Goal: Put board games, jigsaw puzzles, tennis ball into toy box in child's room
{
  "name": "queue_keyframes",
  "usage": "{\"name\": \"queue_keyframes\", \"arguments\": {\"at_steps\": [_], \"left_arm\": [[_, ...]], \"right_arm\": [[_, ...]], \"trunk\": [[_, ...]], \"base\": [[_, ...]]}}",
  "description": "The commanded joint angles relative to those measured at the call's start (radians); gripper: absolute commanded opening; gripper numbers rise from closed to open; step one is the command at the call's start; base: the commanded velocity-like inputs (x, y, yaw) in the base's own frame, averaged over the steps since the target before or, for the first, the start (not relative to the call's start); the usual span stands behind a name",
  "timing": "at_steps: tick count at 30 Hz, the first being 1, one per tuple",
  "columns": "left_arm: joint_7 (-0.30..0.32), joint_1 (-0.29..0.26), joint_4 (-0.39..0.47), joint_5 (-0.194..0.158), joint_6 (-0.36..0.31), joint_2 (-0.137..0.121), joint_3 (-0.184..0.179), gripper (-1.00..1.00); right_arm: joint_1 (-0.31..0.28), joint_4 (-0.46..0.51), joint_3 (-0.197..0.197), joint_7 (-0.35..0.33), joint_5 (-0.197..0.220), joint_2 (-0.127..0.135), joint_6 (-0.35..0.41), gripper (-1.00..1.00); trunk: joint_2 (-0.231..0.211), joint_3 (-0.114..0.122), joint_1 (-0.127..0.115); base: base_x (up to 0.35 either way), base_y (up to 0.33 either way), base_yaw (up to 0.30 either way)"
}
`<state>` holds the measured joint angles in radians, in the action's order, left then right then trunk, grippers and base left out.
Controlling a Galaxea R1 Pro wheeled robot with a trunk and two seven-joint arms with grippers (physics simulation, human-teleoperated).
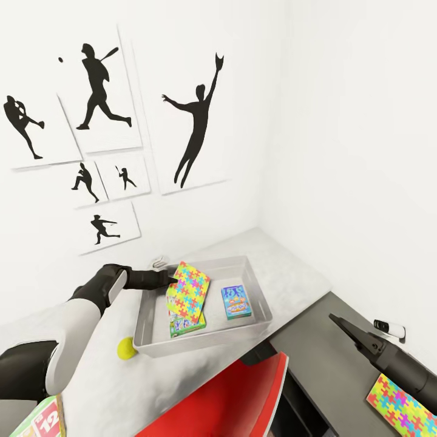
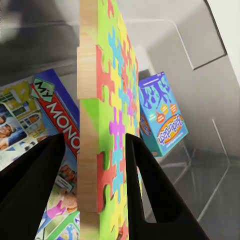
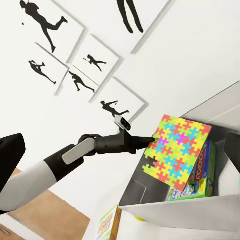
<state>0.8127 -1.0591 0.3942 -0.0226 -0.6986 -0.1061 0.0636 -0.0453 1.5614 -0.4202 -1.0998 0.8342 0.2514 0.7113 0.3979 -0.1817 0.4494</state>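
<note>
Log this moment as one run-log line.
left gripper: shut on jigsaw puzzle, over toy box | in box: Monopoly, blue game | tennis ball: on table, outside box

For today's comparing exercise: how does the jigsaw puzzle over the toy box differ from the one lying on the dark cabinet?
The puzzle in the left gripper is tilted over the toy box; the second puzzle lies flat on the dark cabinet. The first is gripped, the second lies free, partly behind the right arm. Both share the multicoloured jigsaw pattern.
</note>
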Motion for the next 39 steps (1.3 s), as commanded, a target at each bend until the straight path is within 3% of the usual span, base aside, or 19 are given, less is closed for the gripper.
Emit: {"name": "queue_keyframes", "arguments": {"at_steps": [1, 2, 3, 21, 25, 28, 31, 32, 35, 37, 39], "left_arm": [[0.001, -0.001, 0.0, -0.002, -0.008, 0.0, 0.004, -1.0], [0.001, -0.001, 0.0, -0.002, -0.008, 0.0, 0.004, -1.0], [0.001, -0.001, 0.0, -0.002, -0.008, 0.0, 0.004, 1.0], [0.007, 0.001, 0.0, -0.003, -0.006, -0.004, 0.004, 1.0], [0.025, 0.003, 0.001, -0.006, -0.006, -0.01, 0.006, 1.0], [0.074, 0.005, 0.002, -0.007, -0.009, -0.017, 0.016, 1.0], [0.194, 0.008, 0.003, -0.006, -0.012, -0.044, 0.023, 1.0], [0.277, 0.01, 0.003, -0.005, -0.013, -0.065, 0.025, 1.0], [0.416, 0.012, 0.003, -0.001, -0.014, -0.098, 0.026, 1.0], [0.587, 0.02, 0.004, 0.004, -0.012, -0.14, 0.027, 1.0], [0.678, 0.031, 0.004, 0.005, -0.01, -0.174, 0.028, 1.0]], "right_arm": [[-0.001, 0.0, 0.0, 0.0, 0.005, 0.0, 0.007, 1.0], [-0.001, 0.0, 0.0, 0.0, 0.005, 0.0, 0.007, 1.0], [-0.001, 0.0, -0.001, 0.0, 0.004, 0.0, 0.007, 1.0], [-0.001, -0.001, -0.001, 0.0, 0.005, 0.0, 0.007, 1.0], [-0.001, -0.001, -0.001, 0.0, 0.005, 0.0, 0.007, 1.0], [-0.001, -0.001, -0.001, 0.0, 0.005, 0.0, 0.007, 1.0], [-0.001, 0.0, -0.001, 0.0, 0.005, 0.0, 0.007, 1.0], [-0.001, -0.001, -0.001, 0.0, 0.005, 0.0, 0.007, 1.0], [-0.001, -0.001, 0.0, -0.001, 0.005, 0.0, 0.007, 1.0], [-0.001, -0.001, 0.0, -0.001, 0.005, -0.001, 0.007, 1.0], [-0.001, -0.001, 0.0, -0.002, 0.004, -0.002, 0.006, 1.0]], "trunk": [[0.002, -0.002, 0.001], [0.002, -0.002, 0.001], [0.002, -0.002, 0.001], [0.002, -0.002, 0.001], [0.002, -0.002, 0.001], [0.002, -0.002, 0.001], [0.002, -0.002, 0.001], [0.002, -0.002, 0.001], [0.002, -0.002, 0.001], [0.002, -0.001, 0.001], [0.002, 0.001, 0.001]], "base": [[0.0, 0.0, 0.0], [0.0, 0.0, 0.0], [0.0, 0.0, 0.0], [0.0, 0.0, 0.0], [0.0, 0.0, 0.0], [0.0, 0.0, 0.0], [0.0, 0.0, 0.0], [0.0, 0.0, 0.0], [0.0, 0.0, 0.0], [0.0, 0.0, -0.016], [0.0, 0.0, -0.053]]}}
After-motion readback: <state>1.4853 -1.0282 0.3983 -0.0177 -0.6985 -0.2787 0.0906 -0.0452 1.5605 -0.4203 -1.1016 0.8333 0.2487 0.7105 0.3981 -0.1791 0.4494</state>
